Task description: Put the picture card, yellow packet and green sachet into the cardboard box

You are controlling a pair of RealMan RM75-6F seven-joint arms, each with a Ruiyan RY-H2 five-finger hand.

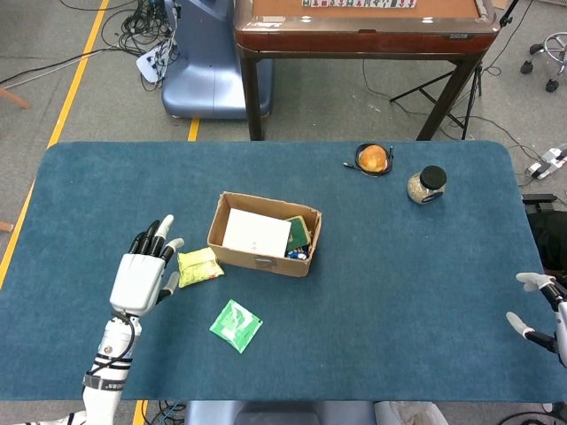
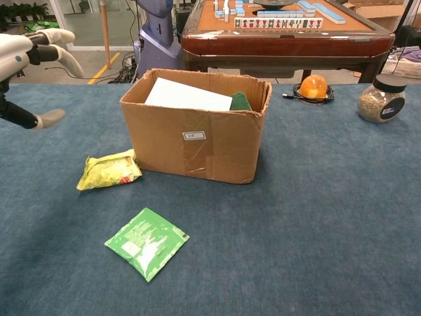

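So the left hand (image 1: 142, 274) was hovering with its fingers (image 1: 156, 235) spread apart, holding nothing and touching nothing. The yellow packet (image 1: 199, 266) lay on the blue table (image 1: 399, 283) just beside the thumb tip, between the hand and the cardboard box (image 1: 263, 260), leaning right up against the box's side. The green sachet (image 1: 236, 325) was flat on the cloth, a bit further from the fingers, toward the robot's edge of the table. The picture card (image 2: 187, 96) was already in the box, resting tilted with a dark green item (image 2: 240, 101) next to it.

The right hand (image 1: 542, 310) only poked in at the frame edge, fingers apart, empty.

There was a small white label (image 2: 193, 135) on the box front, but the writing was too tiny to read. Same for the print on the packet and sachet.
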